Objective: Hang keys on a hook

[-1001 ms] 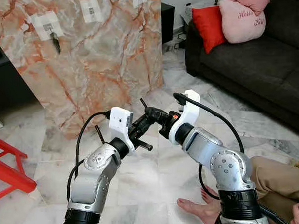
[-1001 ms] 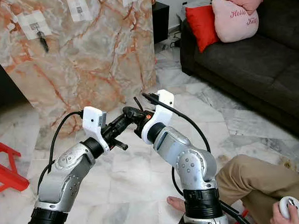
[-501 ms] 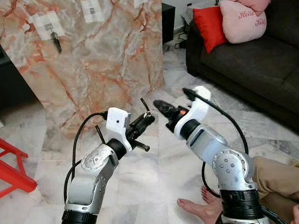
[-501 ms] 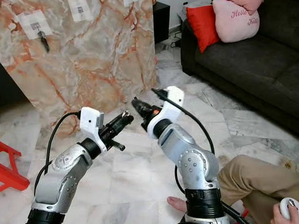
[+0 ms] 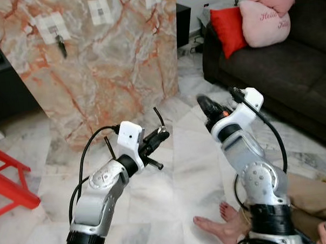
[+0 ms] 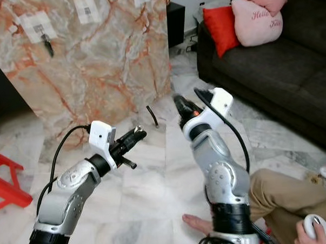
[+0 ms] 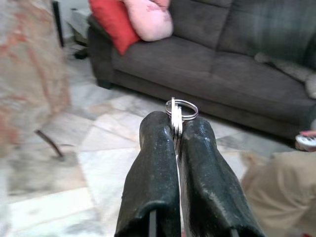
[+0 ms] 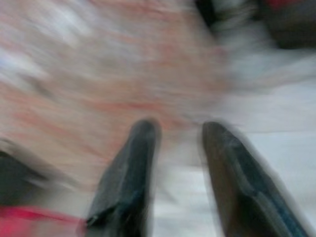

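Left wrist view: the left gripper (image 7: 177, 129) has its fingers pressed together on a key ring (image 7: 181, 107), mid-frame. In the left eye view, hooks (image 5: 56, 36) on the marble panel (image 5: 95, 60) sit upper left; the right gripper (image 5: 204, 103), fingers spread, is right of centre.

Marble panel (image 5: 95, 65) far left, upright on the floor (image 5: 176, 175); sofa (image 5: 279, 68) far right, cushions (image 5: 245, 21) on it. Left gripper (image 5: 162, 134) near centre, key ring (image 7: 180, 109) pinched between its fingers (image 7: 153, 163); right gripper (image 5: 204, 104) just right, apart. Person's foot (image 5: 213, 226) nearest, right.
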{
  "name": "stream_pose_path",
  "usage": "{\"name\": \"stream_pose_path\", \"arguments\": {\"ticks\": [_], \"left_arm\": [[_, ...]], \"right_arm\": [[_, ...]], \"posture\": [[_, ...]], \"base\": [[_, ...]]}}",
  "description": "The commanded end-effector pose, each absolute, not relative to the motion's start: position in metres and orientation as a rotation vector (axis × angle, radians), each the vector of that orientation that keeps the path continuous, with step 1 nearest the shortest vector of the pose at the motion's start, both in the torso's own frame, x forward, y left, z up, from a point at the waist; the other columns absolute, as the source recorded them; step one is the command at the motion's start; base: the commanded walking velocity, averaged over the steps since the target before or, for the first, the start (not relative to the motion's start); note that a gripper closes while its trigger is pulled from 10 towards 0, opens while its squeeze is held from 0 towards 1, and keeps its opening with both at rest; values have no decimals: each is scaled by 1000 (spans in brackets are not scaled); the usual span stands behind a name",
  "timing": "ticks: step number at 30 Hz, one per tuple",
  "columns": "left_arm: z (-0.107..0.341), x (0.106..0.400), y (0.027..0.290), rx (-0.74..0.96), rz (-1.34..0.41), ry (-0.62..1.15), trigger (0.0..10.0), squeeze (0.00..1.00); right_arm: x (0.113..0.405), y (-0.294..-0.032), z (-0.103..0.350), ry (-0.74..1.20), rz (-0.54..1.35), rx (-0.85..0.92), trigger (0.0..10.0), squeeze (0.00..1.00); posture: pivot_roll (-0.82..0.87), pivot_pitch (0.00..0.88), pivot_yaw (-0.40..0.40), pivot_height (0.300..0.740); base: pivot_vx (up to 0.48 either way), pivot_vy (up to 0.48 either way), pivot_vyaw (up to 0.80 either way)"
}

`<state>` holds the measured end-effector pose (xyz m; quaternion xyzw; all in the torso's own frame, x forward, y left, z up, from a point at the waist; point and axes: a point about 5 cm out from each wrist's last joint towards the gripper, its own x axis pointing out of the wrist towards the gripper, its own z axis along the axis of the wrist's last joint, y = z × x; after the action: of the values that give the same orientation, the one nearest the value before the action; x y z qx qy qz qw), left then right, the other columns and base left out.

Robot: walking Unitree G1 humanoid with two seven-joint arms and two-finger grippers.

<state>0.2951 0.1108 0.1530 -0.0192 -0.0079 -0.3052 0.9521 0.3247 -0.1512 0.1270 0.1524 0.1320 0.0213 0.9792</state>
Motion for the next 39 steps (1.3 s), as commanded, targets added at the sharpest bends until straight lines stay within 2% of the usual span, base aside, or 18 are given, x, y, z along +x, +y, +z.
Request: {"name": "stream_pose_path", "arguments": {"ticks": [1,4,8,9,10,15,17,18,21,23,24,26,29,39], "left_arm": [[161,299,114,-11,-591,-56,0,0],[166,304,118,2,-547,-85,0,0],[169,307,121,9,-512,-101,0,0],[171,309,123,17,-491,-109,1529,0],[171,311,125,28,-470,-112,10000,0],[164,312,130,70,-430,-93,10000,0],[164,312,130,70,-430,-93,10000,0],[159,313,133,88,-396,-81,10000,0],[158,313,134,103,-380,-82,10000,0],[154,315,139,206,-320,-64,10000,0],[154,315,139,206,-320,-64,10000,0],[149,317,145,329,-261,-47,10000,0],[147,318,149,417,-225,-55,10000,0],[143,314,143,669,-238,-110,10000,0]], "right_arm": [[311,-164,78,428,-11,199,10000,0],[290,-178,27,597,-43,132,10000,0],[277,-182,6,673,-39,80,10000,0],[270,-183,-4,711,-36,70,10000,0],[261,-183,-17,755,-32,74,10000,0],[239,-181,-46,858,-9,64,10000,0],[239,-181,-46,858,-9,64,10000,0],[223,-178,-60,924,1,52,10000,0],[217,-178,-66,951,5,42,10000,0],[201,-178,-75,1005,-15,38,10000,0],[201,-178,-75,1005,-15,38,10000,0],[194,-180,-80,1032,-48,40,10000,0],[190,-180,-82,1038,-52,39,10000,0],[181,-185,-86,1055,-43,0,10000,0]], "posture": [[-29,52,-6,740],[-24,42,-10,740],[-22,38,-13,740],[-21,34,-13,740],[-21,28,-15,740],[-22,14,-17,740],[-22,14,-17,740],[-21,1,-24,740],[-14,0,-30,740],[-12,0,-38,740],[-12,0,-38,740],[-11,0,-43,740],[-17,0,-49,740],[-25,0,-64,740]], "base": [[0,0,0],[0,0,0],[0,0,0],[0,0,0],[0,0,0],[0,0,0],[0,0,0],[0,0,0],[0,0,0],[0,0,0],[0,0,0],[0,0,0],[0,0,0],[0,0,0]]}}
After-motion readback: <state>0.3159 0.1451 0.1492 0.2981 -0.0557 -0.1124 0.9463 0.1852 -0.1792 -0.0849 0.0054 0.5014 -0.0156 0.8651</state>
